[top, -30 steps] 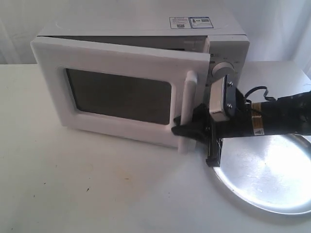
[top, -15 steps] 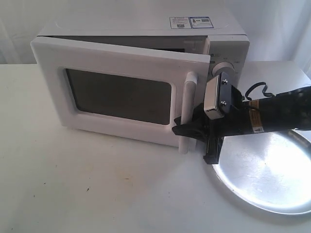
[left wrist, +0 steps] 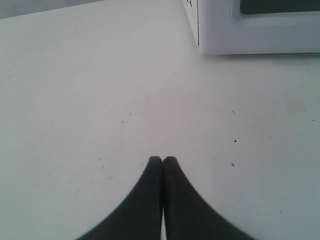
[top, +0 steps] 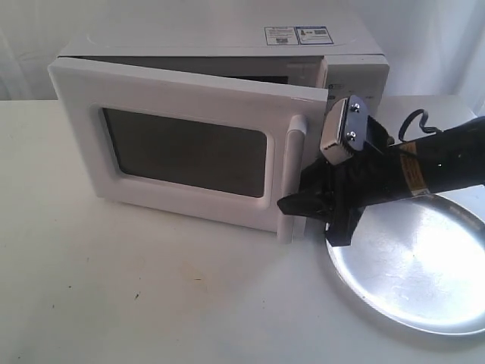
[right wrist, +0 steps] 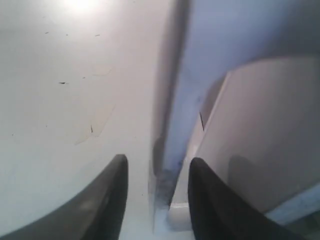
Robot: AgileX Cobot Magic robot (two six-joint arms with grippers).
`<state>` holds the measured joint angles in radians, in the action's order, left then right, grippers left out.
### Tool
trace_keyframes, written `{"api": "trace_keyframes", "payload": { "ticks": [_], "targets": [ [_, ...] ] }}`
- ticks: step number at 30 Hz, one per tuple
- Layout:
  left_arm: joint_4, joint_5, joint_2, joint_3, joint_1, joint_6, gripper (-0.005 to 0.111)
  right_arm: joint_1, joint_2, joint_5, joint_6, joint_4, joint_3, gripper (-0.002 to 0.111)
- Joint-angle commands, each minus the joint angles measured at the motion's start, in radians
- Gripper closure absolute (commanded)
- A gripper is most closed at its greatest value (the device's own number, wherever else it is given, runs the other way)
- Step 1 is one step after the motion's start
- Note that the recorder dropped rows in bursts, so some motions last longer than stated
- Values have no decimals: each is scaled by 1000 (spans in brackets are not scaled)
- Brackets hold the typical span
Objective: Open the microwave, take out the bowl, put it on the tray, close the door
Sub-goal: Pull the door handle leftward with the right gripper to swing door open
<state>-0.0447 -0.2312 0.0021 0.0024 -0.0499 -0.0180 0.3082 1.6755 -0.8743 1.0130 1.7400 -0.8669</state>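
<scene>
— Where's the microwave?
— The white, boxy microwave (top: 227,42) sits toward the far edge of the surface. Its door (top: 186,152), a dark window in a white frame, stands partly open, with the white bar handle (top: 292,171) upright on its free side.
— And the tray?
— The shiny round tray (top: 409,265) lies flat toward the right edge, near the door's free corner.

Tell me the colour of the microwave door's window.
The rectangular window in the white microwave door is dark grey, nearly black; clearest in the exterior view.
</scene>
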Motion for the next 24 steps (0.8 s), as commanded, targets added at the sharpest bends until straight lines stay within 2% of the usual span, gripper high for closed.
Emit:
{"api": "trace_keyframes", "payload": {
  "ticks": [1, 4, 8, 9, 15, 17, 22, 24],
  "targets": [
    [6, -1, -2, -2, 4, -4, 107, -1, -43, 46, 167, 4, 23, 70],
    [6, -1, -2, -2, 4, -4, 107, -1, -81, 15, 170, 4, 61, 70],
    [6, -1, -2, -2, 4, -4, 107, -1, -139, -322, 126, 4, 69, 70],
    [6, -1, -2, -2, 4, -4, 107, -1, -154, -347, 105, 4, 71, 70],
    [6, -1, -2, -2, 4, -4, 107, 1, -326, -347, 261, 4, 105, 70],
    [6, -1, -2, -2, 4, -4, 107, 1, -405, -347, 249, 4, 113, 70],
    [6, -1, -2, -2, 4, -4, 107, 1, -526, -347, 150, 4, 110, 87],
    [6, -1, -2, -2, 4, -4, 107, 1, -536, -231, 171, 4, 112, 96]
  ]
}}
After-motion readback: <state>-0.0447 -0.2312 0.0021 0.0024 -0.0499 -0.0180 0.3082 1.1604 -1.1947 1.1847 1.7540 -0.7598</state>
